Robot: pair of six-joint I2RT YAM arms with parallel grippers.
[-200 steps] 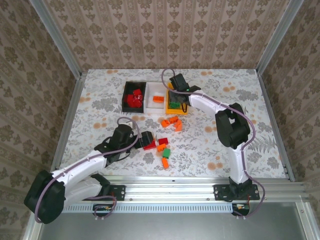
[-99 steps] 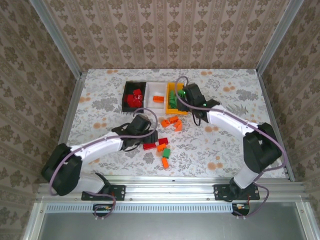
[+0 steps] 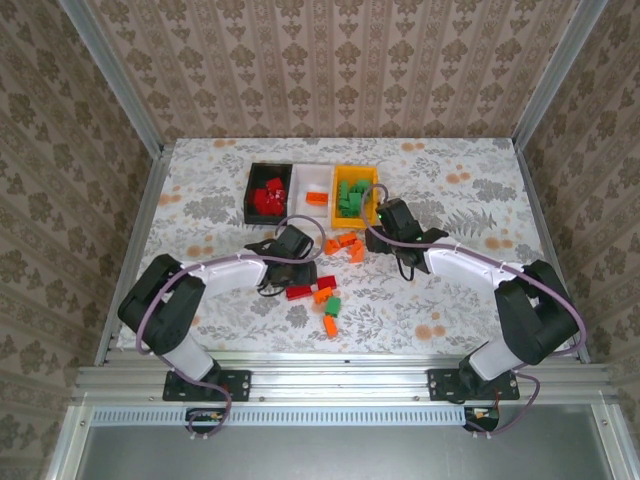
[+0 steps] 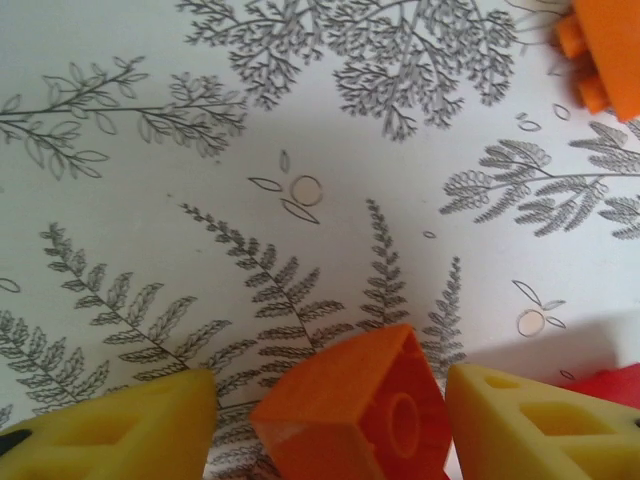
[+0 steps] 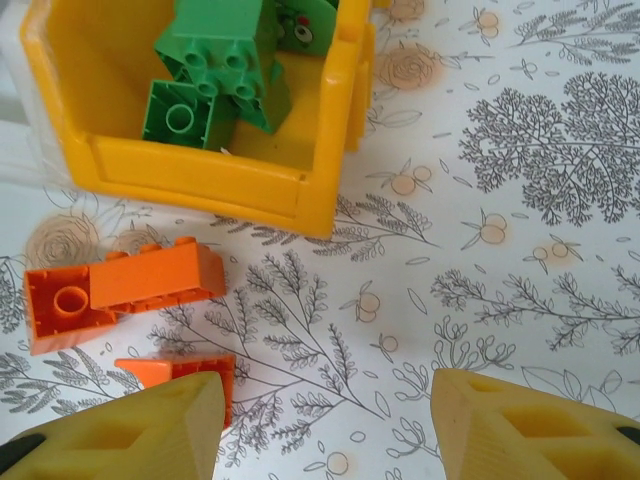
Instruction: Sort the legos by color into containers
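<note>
Left wrist: my left gripper (image 4: 330, 395) is closing round an orange brick (image 4: 355, 425), jaws not yet clamped, near the yellow bin (image 5: 200, 182); my right gripper (image 5: 325, 400), jaws apart and empty, is withdrawing from it.

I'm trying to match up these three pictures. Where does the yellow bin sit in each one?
Top external: the yellow bin is upper centre, right of the white bin, green bricks inside.
Right wrist: the bin is upper left, close up, same green bricks inside.
Left wrist: this camera faces an orange brick on the floral cloth elsewhere.
Shared landmark: the orange bricks lying just outside the bin's near wall.
</note>
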